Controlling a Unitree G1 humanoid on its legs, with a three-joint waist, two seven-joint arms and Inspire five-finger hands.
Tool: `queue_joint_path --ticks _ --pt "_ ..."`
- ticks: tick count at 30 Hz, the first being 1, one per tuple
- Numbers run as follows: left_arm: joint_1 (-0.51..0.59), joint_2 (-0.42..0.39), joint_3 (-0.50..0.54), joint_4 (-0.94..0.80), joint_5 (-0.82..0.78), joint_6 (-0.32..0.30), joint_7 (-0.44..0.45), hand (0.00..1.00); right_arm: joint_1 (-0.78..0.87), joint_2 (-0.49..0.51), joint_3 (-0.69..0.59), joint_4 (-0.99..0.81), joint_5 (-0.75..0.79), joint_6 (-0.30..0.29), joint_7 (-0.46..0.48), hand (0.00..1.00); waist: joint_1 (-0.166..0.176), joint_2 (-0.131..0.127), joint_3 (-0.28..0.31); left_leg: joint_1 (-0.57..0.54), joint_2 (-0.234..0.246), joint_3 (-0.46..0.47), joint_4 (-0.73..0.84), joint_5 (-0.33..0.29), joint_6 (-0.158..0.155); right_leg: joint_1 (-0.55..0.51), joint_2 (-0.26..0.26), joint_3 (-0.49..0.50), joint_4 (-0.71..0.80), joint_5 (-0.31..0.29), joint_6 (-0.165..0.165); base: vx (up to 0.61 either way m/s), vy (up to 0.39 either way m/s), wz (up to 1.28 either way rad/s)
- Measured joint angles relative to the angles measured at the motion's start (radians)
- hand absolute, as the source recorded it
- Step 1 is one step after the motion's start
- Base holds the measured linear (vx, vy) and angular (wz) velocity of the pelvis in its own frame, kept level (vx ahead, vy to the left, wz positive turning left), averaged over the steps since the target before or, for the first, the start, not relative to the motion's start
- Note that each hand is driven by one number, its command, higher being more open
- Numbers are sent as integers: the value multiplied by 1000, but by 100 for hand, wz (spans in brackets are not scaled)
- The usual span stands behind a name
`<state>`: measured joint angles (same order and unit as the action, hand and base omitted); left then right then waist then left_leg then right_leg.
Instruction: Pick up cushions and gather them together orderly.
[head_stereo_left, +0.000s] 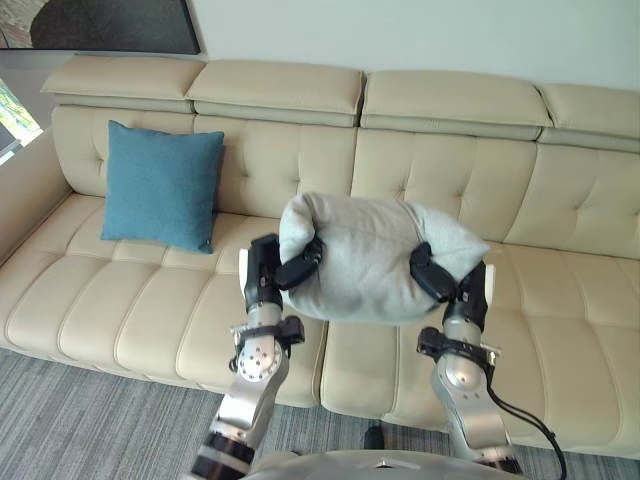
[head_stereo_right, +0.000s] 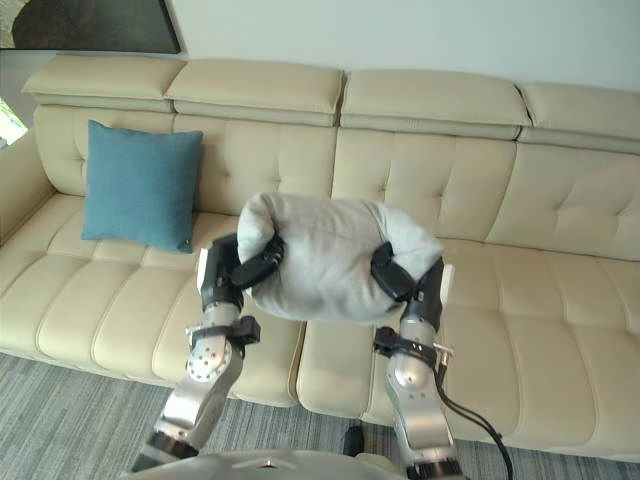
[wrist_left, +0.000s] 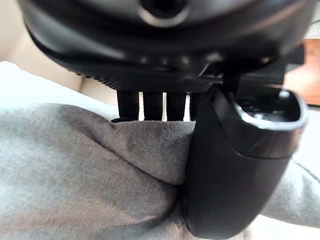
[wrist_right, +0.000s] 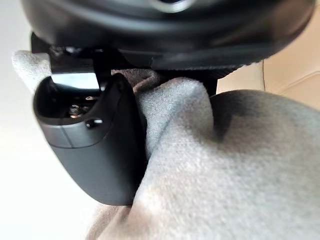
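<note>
Held aloft between both hands: pale grey soft fabric cushion (head_stereo_left: 365, 260), bunched, clear above front edge of beige tufted leather sofa (head_stereo_left: 560, 300), near its middle. Clamped at one end by left hand (head_stereo_left: 292, 268), thumb and fingers pinching fold of cloth, as seen close in left wrist view. Gripped at other end by right hand (head_stereo_left: 436, 276), thumb pressed into grey cloth. Propped upright against backrest at far left seat: square teal fabric cushion (head_stereo_left: 160, 185), well apart from held one. Before sofa, grey striped carpet (head_stereo_left: 80, 420).

Silver-grey arms (head_stereo_left: 252, 385), round wrist joints; left hand (head_stereo_left: 264, 272), right hand (head_stereo_left: 468, 283) black, glossy bulky thumbs.
</note>
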<state>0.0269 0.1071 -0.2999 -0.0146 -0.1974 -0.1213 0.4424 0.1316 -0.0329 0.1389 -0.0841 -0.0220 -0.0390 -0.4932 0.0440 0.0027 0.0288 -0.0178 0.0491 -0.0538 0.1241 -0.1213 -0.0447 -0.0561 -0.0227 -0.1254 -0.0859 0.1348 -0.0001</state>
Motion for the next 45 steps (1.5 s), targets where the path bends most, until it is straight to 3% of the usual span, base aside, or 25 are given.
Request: queue_joint_path --ticks 5,10,16,19,20,25,27,28,30,38,45 --pt "-156 49 11 51 55 -1 72 0 -234 -9 1 170 0 0 -43 0 4 -22 26 -55 -1 13 -8 26 -8 -67 -1 14 -3 35 -12 -118 -19 -8" --pt "-339 101 53 146 54 -1 132 0 -461 -9 8 272 0 0 -82 0 7 -60 159 -173 -4 25 30 50 -21 -175 -6 29 0 90 -27 -151 -29 -9" --pt "-561 141 83 288 51 3 168 0 -635 -8 4 357 13 17 -138 0 13 -63 296 -337 14 52 151 30 -37 -298 10 59 1 146 -30 -54 12 -15" --pt "-623 161 87 315 50 3 168 0 -665 -1 -2 360 26 17 -150 0 14 -67 328 -383 26 63 204 9 -41 -328 22 74 2 160 -28 -7 46 -21" --pt "-649 162 93 327 49 3 169 100 -682 0 -3 360 26 16 -152 100 14 -66 341 -399 30 69 221 3 -42 -339 25 80 2 164 -28 3 46 -17" --pt "-827 186 112 449 30 -12 168 100 -812 3 -37 409 47 3 -167 100 12 -69 376 -480 31 71 283 -5 -40 -394 25 92 0 165 -10 -11 67 -5" --pt "-864 199 125 481 30 -21 168 100 -845 3 -41 429 52 -11 -172 100 11 -69 386 -492 35 72 283 1 -37 -405 26 94 -1 129 32 -8 65 -11" --pt "-905 228 136 519 30 -32 168 100 -881 8 -50 440 53 -17 -179 100 13 -65 389 -504 65 79 251 22 -33 -430 34 66 24 84 59 12 17 -8" --pt "-937 243 141 527 30 -36 169 100 -907 14 -81 443 52 -29 -187 100 8 -82 392 -523 44 66 273 12 -42 -424 20 56 19 152 3 31 24 4" --pt "-1069 314 206 623 29 -43 152 100 -1078 -81 -121 588 67 -30 -188 100 4 -82 405 -541 33 63 279 11 -39 -430 14 76 1 184 21 58 85 1" --pt "-1173 380 248 683 -52 -44 144 100 -1254 -162 -128 756 194 -31 -174 100 4 -81 422 -550 2 63 300 14 -14 -426 -9 88 0 191 34 -4 100 4"
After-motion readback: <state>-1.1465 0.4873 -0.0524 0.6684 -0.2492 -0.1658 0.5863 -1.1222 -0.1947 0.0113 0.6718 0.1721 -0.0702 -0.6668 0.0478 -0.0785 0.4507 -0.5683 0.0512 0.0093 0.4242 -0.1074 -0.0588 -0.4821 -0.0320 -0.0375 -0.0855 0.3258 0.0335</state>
